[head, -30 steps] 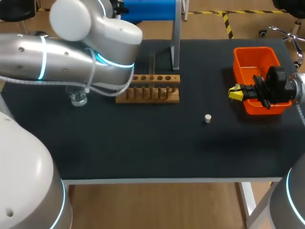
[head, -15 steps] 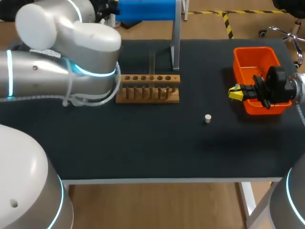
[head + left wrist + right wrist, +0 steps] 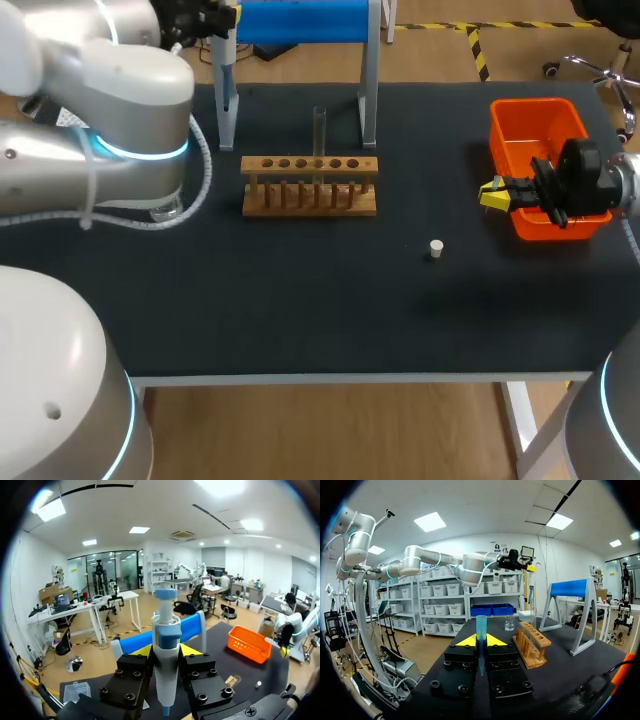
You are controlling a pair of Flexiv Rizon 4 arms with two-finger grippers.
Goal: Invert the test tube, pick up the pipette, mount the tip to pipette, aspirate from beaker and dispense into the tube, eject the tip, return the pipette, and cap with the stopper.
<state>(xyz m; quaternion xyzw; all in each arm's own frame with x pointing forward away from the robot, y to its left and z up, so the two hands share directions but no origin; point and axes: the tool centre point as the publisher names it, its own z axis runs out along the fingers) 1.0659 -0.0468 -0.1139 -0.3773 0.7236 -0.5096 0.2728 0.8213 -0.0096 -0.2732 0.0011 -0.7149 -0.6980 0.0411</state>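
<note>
- At the table's rear left, the left gripper (image 3: 166, 651) is closed on the pipette (image 3: 166, 680). Its 2 black fingers press the barrel from opposite sides, and the yellow tips show just behind it.
- The pipette is a smooth white plastic cylinder with a blue band and a blue plunger knob. Its long axis is vertical — knob up, narrow nozzle down.
- In the head view this gripper sits just beside the left end of the blue-topped stand (image 3: 300, 20).
- The right gripper (image 3: 492, 195) is at the table's right, just beside the orange bin (image 3: 528, 104), with its fingers pointing toward the table's middle.
- The right gripper is clamped on the pipette tip (image 3: 481, 630), a slim translucent blue cone held from 2 sides. Its long axis is vertical — wide mouth up, point down.
- The test tube (image 3: 320, 130) is clear glass and stands upright in the wooden rack (image 3: 310, 200). Which end is up cannot be told.
- The beaker (image 3: 509, 623) is clear glass and stands to the left of the rack. In the head view it is partly under the left arm.
- The stopper (image 3: 436, 248) is a small white plug on the matte black table (image 3: 300, 320). It sits between the rack and the right gripper, apart from both.
</note>
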